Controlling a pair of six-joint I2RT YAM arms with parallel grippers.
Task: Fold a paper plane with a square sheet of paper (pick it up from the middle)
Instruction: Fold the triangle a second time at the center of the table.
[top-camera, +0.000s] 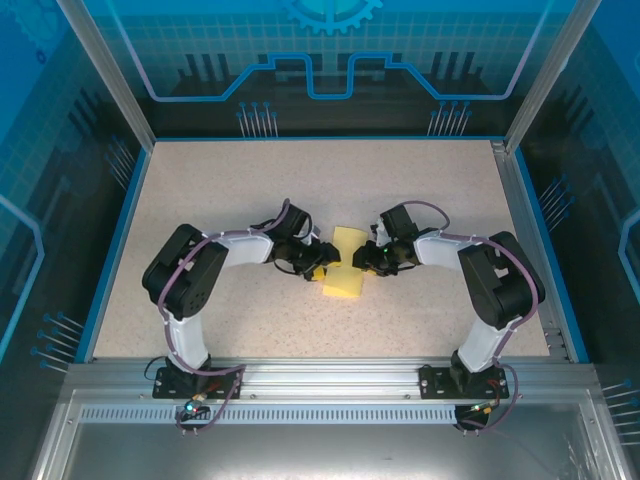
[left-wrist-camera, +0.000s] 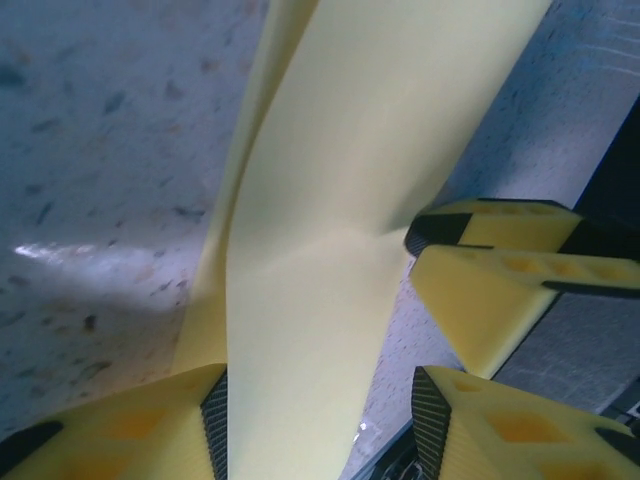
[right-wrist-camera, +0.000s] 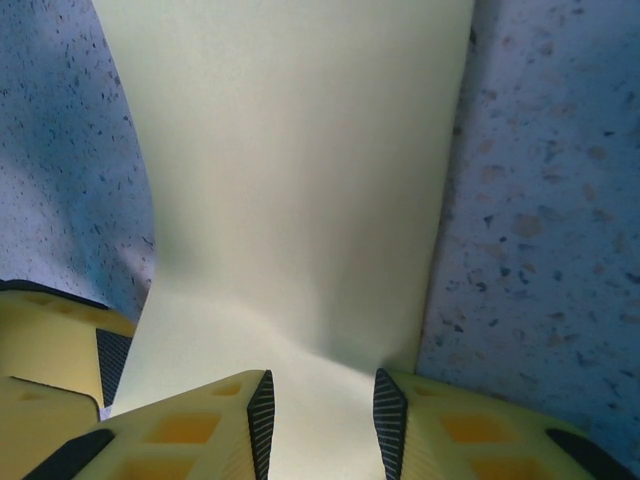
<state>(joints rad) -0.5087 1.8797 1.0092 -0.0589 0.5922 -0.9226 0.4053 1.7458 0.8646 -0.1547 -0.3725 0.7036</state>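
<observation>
Square sheet of paper (top-camera: 346, 243) at frame centre on the table (top-camera: 250, 190), bowed across its middle. Left claw (top-camera: 318, 268) straddles it, jaws parted, gap beside one pad: released. Right claw (top-camera: 369, 262) opposite, paper filling its gap; grip cannot be told.
</observation>
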